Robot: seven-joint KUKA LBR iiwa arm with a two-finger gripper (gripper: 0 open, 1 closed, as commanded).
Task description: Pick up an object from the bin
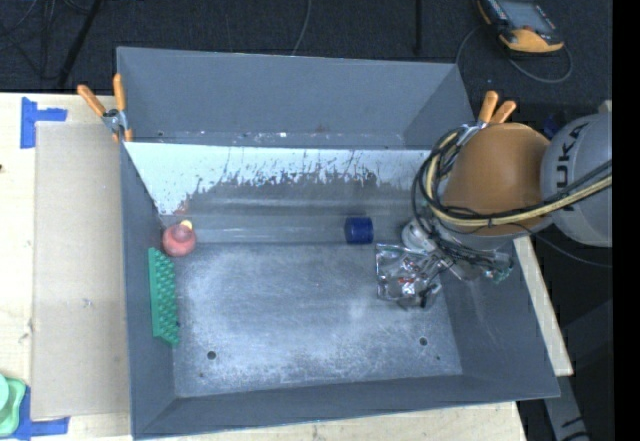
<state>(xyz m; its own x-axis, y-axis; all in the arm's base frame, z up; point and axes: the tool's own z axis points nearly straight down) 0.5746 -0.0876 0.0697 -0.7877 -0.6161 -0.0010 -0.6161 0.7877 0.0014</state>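
Grey metal bin (300, 109) with sloped walls, floor scuffed pale and matte, back wall streaked. At the foot of the back wall, a small, smooth blue cylinder (358, 229) on its side. Far left, a rounded pink ball (179, 240) and, just below it, a flat green ridged strip (163, 295) along the left wall. Reaching in from the right under an orange cover (495, 174) and looped cables (432, 191), gripper (405, 281) low over the floor's right part, near the blue cylinder but apart from it. Spread or pressed together: cannot tell.
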